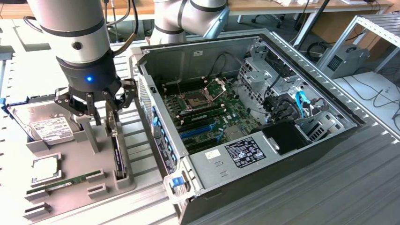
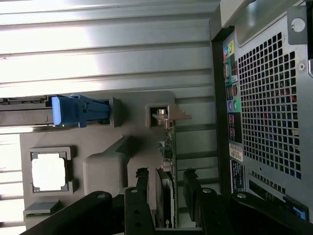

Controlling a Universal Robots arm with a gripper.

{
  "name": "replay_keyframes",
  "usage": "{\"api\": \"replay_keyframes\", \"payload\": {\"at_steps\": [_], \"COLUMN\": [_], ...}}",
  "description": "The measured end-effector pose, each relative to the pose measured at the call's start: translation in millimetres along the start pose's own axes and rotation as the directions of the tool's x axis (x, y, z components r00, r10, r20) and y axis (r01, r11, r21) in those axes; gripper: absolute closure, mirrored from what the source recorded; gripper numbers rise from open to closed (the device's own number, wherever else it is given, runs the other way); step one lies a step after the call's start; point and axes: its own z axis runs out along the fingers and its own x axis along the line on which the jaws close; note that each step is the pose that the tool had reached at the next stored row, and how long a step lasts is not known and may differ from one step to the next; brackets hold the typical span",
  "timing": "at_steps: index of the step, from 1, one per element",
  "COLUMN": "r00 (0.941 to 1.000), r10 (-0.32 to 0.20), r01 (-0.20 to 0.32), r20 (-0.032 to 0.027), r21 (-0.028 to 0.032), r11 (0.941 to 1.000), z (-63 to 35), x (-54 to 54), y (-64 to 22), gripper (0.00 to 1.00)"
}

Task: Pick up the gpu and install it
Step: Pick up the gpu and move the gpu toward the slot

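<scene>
Progress stands at the pick-up stage: the gpu (image 1: pixel 117 152) stands on edge in its slot of the grey parts tray (image 1: pixel 78 197), on the exterior view's left, just beside the open computer case (image 1: pixel 325 140). The gripper (image 1: pixel 105 110) hangs directly above the far end of the card with its jaws apart, one finger on each side. In the wrist view the fingers (image 2: pixel 142 188) straddle the thin black-and-green edge of the gpu (image 2: pixel 168 144), and a gap shows on both sides, so nothing is clamped and the card is not lifted. Judging from this, none of the task is done: the grasp, the lift and the seating in the case all remain. Inside the case the motherboard (image 1: pixel 206 115) lies exposed, and its blue expansion slots (image 1: pixel 196 132), toward the near left of the board, look unoccupied. On the same tray, the hard drive (image 1: pixel 47 125) lies to the left of the gripper, and the memory stick (image 1: pixel 62 183) sits nearer the camera, both well clear of the fingers.
</scene>
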Motion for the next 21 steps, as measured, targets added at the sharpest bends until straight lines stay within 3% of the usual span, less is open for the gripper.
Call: {"api": "replay_keyframes", "payload": {"at_steps": [21], "r00": [1.0000], "r10": [0.000], "r01": [0.000], "r20": [0.0001], "r21": [-0.0001], "r11": [1.0000], "z": [6.5], "x": [0.1], "y": [-2.0], "gripper": [0.58]}}
